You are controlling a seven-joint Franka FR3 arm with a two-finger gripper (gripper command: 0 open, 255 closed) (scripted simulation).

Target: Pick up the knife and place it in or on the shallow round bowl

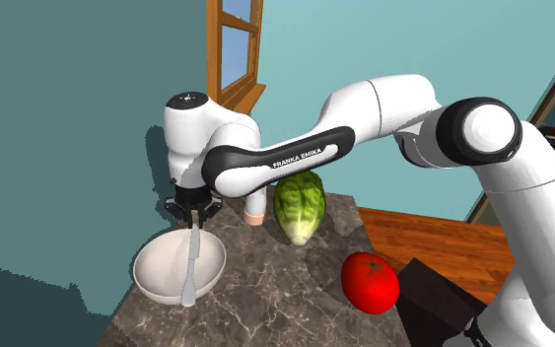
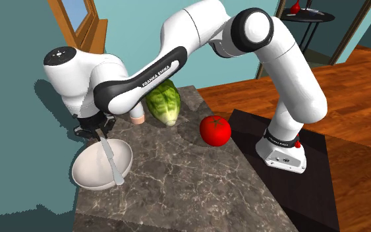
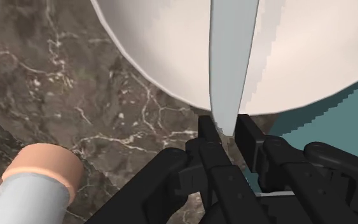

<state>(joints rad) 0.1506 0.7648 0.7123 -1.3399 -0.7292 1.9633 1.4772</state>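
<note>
Worktop of dark veined stone (image 1: 285, 296) carries a shallow round white bowl (image 1: 152, 268) near its edge. Above the bowl, the black two-finger tool (image 1: 194, 210) is clamped narrowly on one end of a long pale grey knife (image 1: 189, 264). The knife extends across the top of the bowl to the opposite rim; whether it touches is unclear. A green lettuce head (image 1: 300, 207), a red tomato (image 1: 370, 282) and a small grey cylinder with a peach end (image 1: 255, 210) stand outside the bowl.
</note>
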